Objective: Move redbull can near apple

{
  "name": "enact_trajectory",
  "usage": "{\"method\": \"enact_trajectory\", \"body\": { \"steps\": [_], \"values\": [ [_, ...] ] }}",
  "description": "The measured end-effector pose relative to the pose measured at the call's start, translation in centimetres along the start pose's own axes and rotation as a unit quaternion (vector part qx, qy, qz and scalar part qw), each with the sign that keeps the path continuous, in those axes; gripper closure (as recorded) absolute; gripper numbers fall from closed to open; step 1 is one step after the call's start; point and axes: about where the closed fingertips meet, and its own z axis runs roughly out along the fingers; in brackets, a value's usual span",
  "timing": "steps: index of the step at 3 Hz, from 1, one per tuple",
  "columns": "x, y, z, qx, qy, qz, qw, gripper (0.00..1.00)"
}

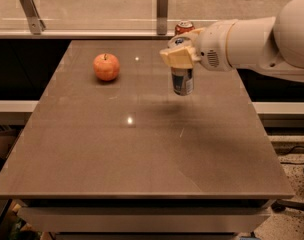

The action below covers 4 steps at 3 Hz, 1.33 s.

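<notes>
Clasping the upright redbull can (182, 82) (axis vertical), pincer (180, 57) over table (142, 154)

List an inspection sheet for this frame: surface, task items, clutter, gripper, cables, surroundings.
surface: brown table, a few glare spots
job's things: redbull can held right of centre, apparently just off the table; apple at far left, well apart from it
clutter: orange-red soda can at the far edge, partly behind the arm
grippers: gripper shut on the redbull can's upper part
cables: nothing seen on the table
surroundings: glass barrier with metal posts behind the table
</notes>
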Motion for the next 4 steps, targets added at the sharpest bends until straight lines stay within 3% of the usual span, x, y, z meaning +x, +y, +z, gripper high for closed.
{"method": "enact_trajectory", "body": {
  "steps": [2, 4],
  "values": [
    [-1.5, -0.5, 4.0, -0.016, -0.026, 0.024, 0.9993, 1.0],
    [-2.1, 1.0, 8.2, -0.048, -0.033, 0.04, 0.9975, 1.0]
  ]
}}
